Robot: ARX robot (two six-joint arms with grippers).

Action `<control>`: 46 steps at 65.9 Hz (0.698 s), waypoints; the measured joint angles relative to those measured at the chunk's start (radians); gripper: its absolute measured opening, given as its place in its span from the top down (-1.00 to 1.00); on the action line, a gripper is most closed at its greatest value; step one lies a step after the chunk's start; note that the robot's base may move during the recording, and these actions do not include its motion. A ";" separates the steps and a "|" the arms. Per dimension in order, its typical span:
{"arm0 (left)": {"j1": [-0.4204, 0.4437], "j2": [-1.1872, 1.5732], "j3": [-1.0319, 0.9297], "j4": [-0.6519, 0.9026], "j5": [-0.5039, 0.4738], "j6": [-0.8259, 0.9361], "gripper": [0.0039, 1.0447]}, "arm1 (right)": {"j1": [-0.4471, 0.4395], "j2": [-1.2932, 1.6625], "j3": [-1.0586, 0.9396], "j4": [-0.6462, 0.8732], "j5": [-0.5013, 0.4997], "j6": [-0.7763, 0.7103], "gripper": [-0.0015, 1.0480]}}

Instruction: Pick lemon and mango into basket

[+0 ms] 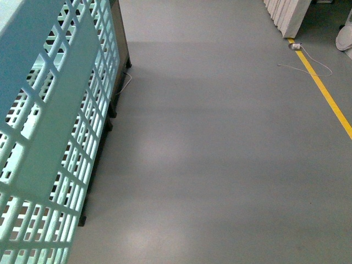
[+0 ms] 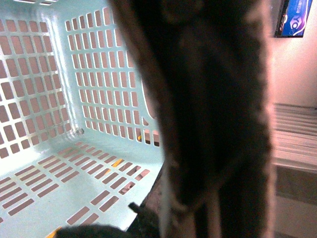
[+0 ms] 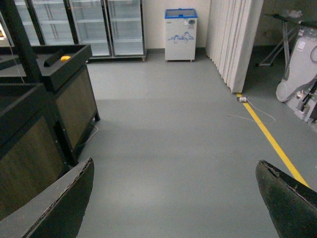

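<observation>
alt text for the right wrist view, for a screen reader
The right hand is open and empty above a grey floor with a yellow line. Black display stands stand on one side; glass-door fridges and a small blue-lidded freezer line the far wall.

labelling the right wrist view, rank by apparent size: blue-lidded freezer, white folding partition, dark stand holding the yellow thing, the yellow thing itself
1-2. dark stand and white folding partition: look about alike, partition cropped, so unranked.
3. blue-lidded freezer.
4. yellow thing.

Soft overhead light sheens the floor [image 1: 148, 154] — the backlit basket [image 1: 52, 126] glows, left wrist view bright, pinkish, blurred only at the near dark gripper part.
</observation>
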 joint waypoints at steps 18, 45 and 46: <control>0.002 -0.002 0.001 0.000 -0.010 0.010 0.92 | 0.000 -0.001 0.000 0.000 -0.001 0.000 -0.83; 0.002 -0.002 0.002 0.000 -0.013 0.011 0.92 | 0.001 0.000 0.000 0.000 0.001 0.000 -0.83; 0.002 -0.002 0.002 0.000 -0.012 0.011 0.92 | 0.000 0.000 0.000 0.000 -0.002 0.000 -0.83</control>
